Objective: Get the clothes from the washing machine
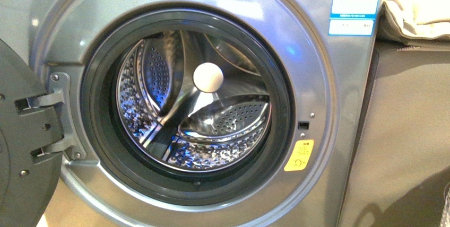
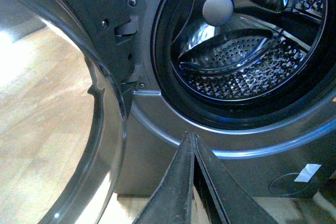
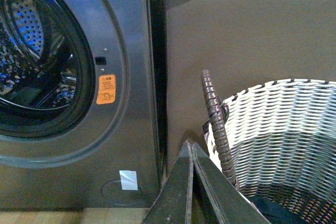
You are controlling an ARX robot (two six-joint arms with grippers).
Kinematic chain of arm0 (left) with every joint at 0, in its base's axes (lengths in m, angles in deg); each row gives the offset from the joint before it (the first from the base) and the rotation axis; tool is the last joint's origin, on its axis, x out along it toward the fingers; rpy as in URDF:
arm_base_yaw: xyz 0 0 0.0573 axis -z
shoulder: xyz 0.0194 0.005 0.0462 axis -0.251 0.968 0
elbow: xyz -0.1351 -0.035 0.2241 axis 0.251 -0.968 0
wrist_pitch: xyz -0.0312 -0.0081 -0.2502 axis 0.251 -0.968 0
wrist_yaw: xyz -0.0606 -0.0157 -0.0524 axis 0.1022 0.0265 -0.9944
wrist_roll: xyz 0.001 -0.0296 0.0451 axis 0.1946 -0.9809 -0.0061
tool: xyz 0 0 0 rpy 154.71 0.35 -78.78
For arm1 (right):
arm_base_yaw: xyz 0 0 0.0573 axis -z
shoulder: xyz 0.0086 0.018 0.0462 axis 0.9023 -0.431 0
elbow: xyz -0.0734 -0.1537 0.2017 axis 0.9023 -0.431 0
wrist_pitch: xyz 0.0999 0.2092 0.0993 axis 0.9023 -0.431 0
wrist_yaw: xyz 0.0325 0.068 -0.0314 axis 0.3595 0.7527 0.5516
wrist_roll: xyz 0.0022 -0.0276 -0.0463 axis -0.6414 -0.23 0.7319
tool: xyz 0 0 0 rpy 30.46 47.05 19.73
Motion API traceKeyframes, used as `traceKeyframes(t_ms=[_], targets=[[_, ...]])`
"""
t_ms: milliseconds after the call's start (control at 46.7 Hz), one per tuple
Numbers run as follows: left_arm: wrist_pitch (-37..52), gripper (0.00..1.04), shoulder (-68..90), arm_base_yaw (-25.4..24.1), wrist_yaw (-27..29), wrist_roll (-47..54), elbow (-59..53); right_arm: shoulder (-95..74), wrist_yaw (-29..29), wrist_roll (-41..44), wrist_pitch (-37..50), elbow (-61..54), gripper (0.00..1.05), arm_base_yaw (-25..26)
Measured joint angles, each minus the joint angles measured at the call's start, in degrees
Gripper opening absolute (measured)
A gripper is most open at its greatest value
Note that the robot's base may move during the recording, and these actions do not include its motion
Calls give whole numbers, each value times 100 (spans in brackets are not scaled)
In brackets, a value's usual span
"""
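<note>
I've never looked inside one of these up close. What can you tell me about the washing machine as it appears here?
The washing machine is a grey metallic front-loader. Its door is swung open on a hinge at the left of the round opening, which is ringed by a dark rubber seal. The shiny perforated steel drum looks empty, with a pale round knob at its back. A yellow-orange sticker sits right of the opening and a blue-white label is near the upper right corner. A woven basket stands beside it.

Washing machine (image 1: 323, 105): grey metallic front-loader, door swung open at left, shiny perforated steel drum bare.
Clothes (image 3: 273, 212): dark navy cloth, lying inside the woven basket beside the machine.
</note>
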Motion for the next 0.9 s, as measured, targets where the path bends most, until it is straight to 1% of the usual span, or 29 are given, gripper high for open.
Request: traceKeyframes(t_ms=[128, 321, 342, 407, 449, 514, 899], targets=[[13, 4, -208, 0, 0, 0, -175, 0, 0, 0, 0, 0, 2, 0], [-269, 4, -527, 0, 0, -2, -195, 0, 0, 0, 0, 0, 2, 0], [-341, 4, -595, 0, 0, 0, -192, 0, 0, 0, 0, 0, 2, 0], [-979, 4, -1080, 0, -7, -2, -192, 0, 0, 0, 0, 0, 2, 0], [-1246, 4, -1311, 0, -4, 0, -192, 0, -2, -2, 0, -2, 2, 0], [-1272, 4, -1515, 0, 0, -2, -192, 0, 0, 0, 0, -2, 2, 0], [-1296, 4, -1515, 0, 0, -2, -192, 0, 0, 0, 0, -2, 2, 0]])
